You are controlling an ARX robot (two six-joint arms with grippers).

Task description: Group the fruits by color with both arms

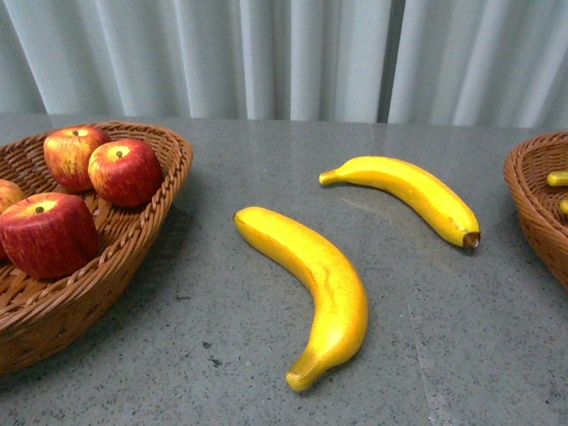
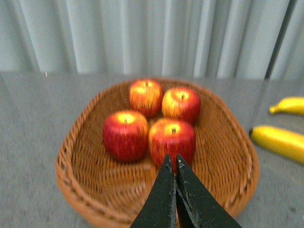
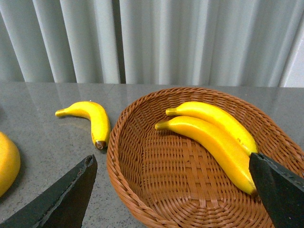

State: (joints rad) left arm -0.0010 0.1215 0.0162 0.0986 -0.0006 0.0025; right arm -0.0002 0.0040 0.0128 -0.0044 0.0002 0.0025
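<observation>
Two bananas lie loose on the grey table: a large one (image 1: 315, 284) in the middle and a smaller one (image 1: 408, 191) behind it to the right. Several red apples (image 1: 124, 170) sit in the left wicker basket (image 1: 133, 257). In the left wrist view my left gripper (image 2: 172, 159) is shut and empty, its tips just in front of the nearest apple (image 2: 172, 138) above the basket (image 2: 223, 161). My right gripper (image 3: 171, 161) hangs open over the right basket (image 3: 152, 190), which holds two bananas (image 3: 213, 137). Neither arm appears in the front view.
The right basket (image 1: 537, 200) is cut off by the front view's right edge. A pale pleated curtain (image 1: 284, 53) closes off the back of the table. The loose bananas also show in the left wrist view (image 2: 280, 142) and the right wrist view (image 3: 92, 118).
</observation>
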